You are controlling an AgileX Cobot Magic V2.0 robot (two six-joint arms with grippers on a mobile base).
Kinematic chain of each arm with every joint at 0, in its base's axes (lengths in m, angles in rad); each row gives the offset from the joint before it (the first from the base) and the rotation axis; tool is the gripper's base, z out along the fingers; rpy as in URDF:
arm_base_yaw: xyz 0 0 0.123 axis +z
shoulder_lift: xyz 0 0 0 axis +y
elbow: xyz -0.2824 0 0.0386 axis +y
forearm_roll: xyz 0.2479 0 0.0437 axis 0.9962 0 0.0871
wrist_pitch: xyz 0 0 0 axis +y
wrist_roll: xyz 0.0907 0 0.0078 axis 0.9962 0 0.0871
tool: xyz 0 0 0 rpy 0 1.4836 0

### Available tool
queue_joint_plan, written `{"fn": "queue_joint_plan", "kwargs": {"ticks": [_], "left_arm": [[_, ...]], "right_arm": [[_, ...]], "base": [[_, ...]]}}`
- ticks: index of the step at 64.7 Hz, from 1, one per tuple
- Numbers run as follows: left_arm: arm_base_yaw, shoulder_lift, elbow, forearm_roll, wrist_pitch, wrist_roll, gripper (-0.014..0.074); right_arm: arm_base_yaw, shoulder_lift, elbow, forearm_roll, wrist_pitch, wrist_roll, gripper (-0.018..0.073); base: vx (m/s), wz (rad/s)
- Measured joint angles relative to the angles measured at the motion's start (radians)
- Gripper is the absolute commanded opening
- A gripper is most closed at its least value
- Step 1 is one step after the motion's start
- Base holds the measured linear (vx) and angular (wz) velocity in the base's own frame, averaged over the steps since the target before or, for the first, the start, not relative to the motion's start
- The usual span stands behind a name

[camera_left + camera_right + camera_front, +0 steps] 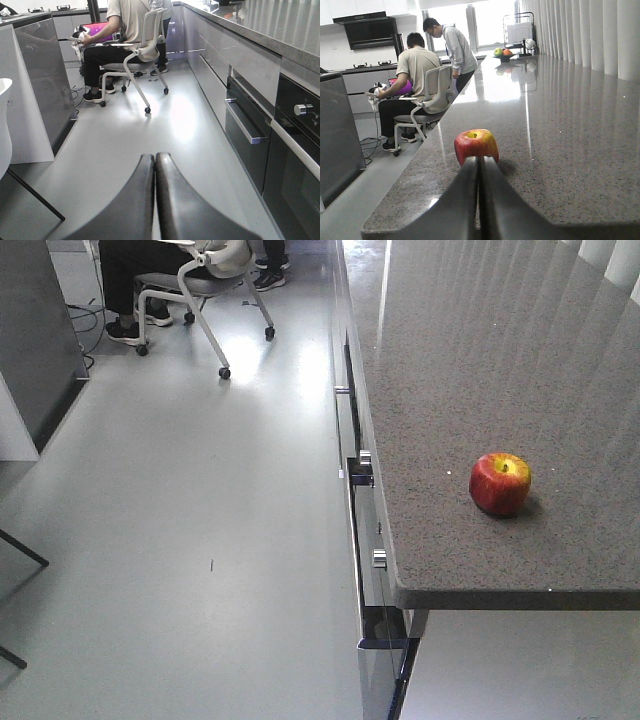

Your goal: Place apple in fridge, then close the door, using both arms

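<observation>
Right, pickup not yet begun: apple (476, 145) sits on the tabletop (560, 150) at twelve o'clock just beyond the closed, empty right gripper (480, 159), left gripper (155, 156) closed over floor (165, 125), so next the right must open and reach.

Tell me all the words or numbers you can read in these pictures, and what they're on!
None: no word, number or sign can be read in any view.
The apple shows no sticker.
The counter is plain speckled grey.
The pink screen by the seated person is too blurred to read.
</observation>
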Motion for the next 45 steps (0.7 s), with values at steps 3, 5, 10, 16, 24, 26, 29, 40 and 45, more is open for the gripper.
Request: {"fn": "queue_joint_plan", "kwargs": {"ticks": [3, 5, 10, 16, 24, 26, 29, 40, 45], "left_arm": [[0.000, 0.000, 0.000, 0.000, 0.000, 0.000, -0.0006], [0.000, 0.000, 0.000, 0.000, 0.000, 0.000, -0.0006], [0.000, 0.000, 0.000, 0.000, 0.000, 0.000, -0.0006], [0.000, 0.000, 0.000, 0.000, 0.000, 0.000, -0.0006], [0.000, 0.000, 0.000, 0.000, 0.000, 0.000, -0.0006], [0.000, 0.000, 0.000, 0.000, 0.000, 0.000, -0.0006], [0.000, 0.000, 0.000, 0.000, 0.000, 0.000, -0.0006], [0.000, 0.000, 0.000, 0.000, 0.000, 0.000, -0.0006], [0.000, 0.000, 0.000, 0.000, 0.000, 0.000, -0.0006]], "right_arm": [[0.000, 0.000, 0.000, 0.000, 0.000, 0.000, -0.0006], [0.000, 0.000, 0.000, 0.000, 0.000, 0.000, -0.0006], [0.000, 0.000, 0.000, 0.000, 0.000, 0.000, -0.0006], [0.000, 0.000, 0.000, 0.000, 0.000, 0.000, -0.0006], [0.000, 0.000, 0.000, 0.000, 0.000, 0.000, -0.0006], [0.000, 0.000, 0.000, 0.000, 0.000, 0.000, -0.0006], [0.000, 0.000, 0.000, 0.000, 0.000, 0.000, -0.0006], [0.000, 0.000, 0.000, 0.000, 0.000, 0.000, -0.0006], [0.000, 0.000, 0.000, 0.000, 0.000, 0.000, -0.0006]], "base": [[0.00, 0.00], [0.00, 0.00], [0.00, 0.00], [0.00, 0.00], [0.00, 0.00], [0.00, 0.00], [0.00, 0.00], [0.00, 0.00], [0.00, 0.00]]}}
